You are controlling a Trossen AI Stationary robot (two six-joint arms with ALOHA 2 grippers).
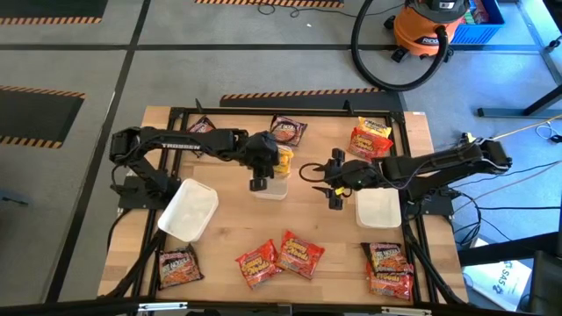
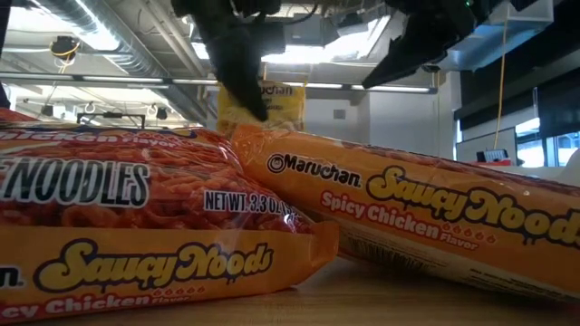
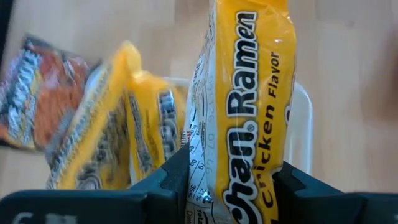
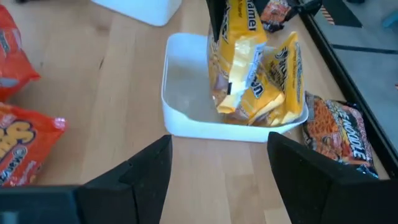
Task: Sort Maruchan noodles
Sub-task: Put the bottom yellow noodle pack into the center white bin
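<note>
A yellow noodle packet [image 3: 249, 93] stands on end in my left gripper [image 3: 233, 186], which is shut on it over a white tray [image 1: 272, 191] at the table's middle. Two more yellow packets [image 4: 280, 87] lean inside that tray against its far wall. My right gripper [image 4: 217, 174] hovers open just right of the tray, facing it, with nothing between its fingers. The high view shows both grippers, the left [image 1: 257, 183] and the right [image 1: 335, 200]. Red-orange packets [image 1: 281, 259] lie flat near the front edge. My left gripper pinches the yellow packet's upper end [image 3: 242, 171] between its two fingers, one on each side. The fingers slant down from above and lie along the packet. The packet hangs upright below them, its lower end [image 4: 229, 102] down inside the tray beside the other yellow packets.
Two more white trays stand at the left [image 1: 189, 209] and the right [image 1: 379, 208]. Dark packets lie at the back [image 1: 288, 130] and front left [image 1: 178, 266]. Red packets lie at the back right [image 1: 371, 138] and front right [image 1: 386, 268]. Two red-orange packets [image 2: 272, 235] fill the low view.
</note>
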